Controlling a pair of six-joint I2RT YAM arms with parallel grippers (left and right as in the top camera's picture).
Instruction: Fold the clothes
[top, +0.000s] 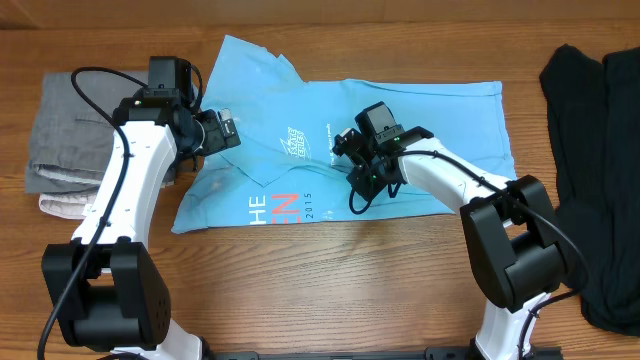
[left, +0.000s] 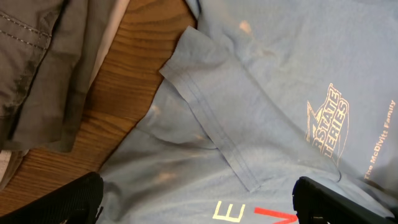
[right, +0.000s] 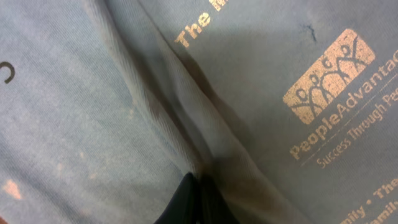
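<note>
The light blue T-shirt (top: 430, 115) lies partly folded across the middle of the wooden table, with white logos and red and yellow lettering facing up. My left gripper (top: 222, 131) is open and hovers high over the shirt's left side, above a sleeve (left: 211, 106); its jaws (left: 199, 208) are spread wide and empty. My right gripper (top: 362, 177) is down on the shirt's middle. In the right wrist view it (right: 200, 196) is shut on a raised ridge of the shirt's fabric (right: 186, 93), next to the white logo print (right: 329, 78).
A folded grey garment (top: 65, 130) lies at the table's left, close to my left arm, and shows in the left wrist view (left: 37, 68). A black garment (top: 595, 150) lies at the right edge. Bare wooden table (top: 330, 280) runs along the front.
</note>
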